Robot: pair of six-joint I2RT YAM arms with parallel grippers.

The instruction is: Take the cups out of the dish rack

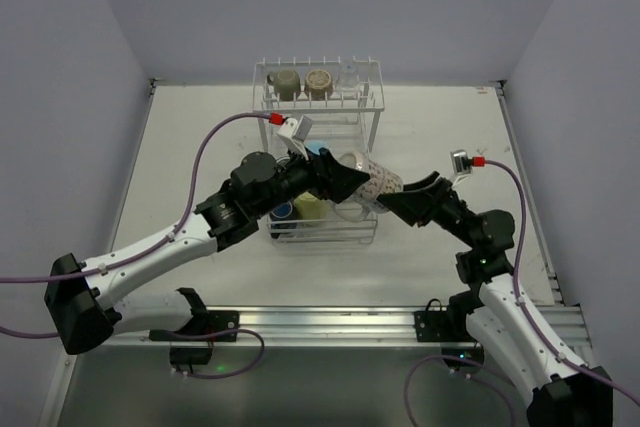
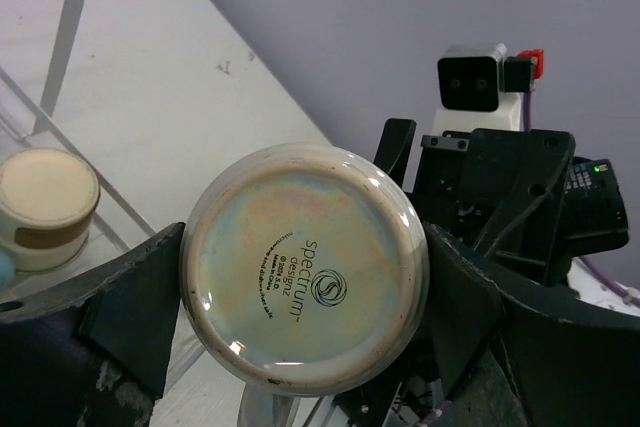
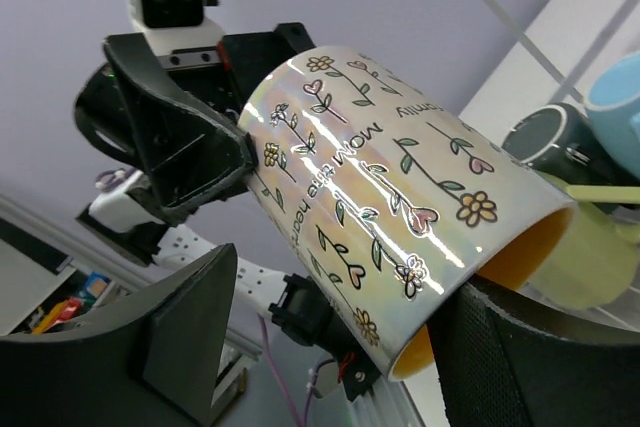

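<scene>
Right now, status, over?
Left fingers shut on floral mug, base end. Right fingers open, astride its rim end. Mug raised at right side of dish rack. Nothing blocking.

A glossy, pearly glaze is seen on the ceramic flowered cup (image 3: 400,197), matt black plastic with scuffed edges on the fingers (image 2: 130,312) of the left gripper (image 2: 300,297), smooth white coated wire in the dish rack (image 1: 320,239), and clear glass in the rack's 1 o'clock cup (image 1: 349,77).
</scene>
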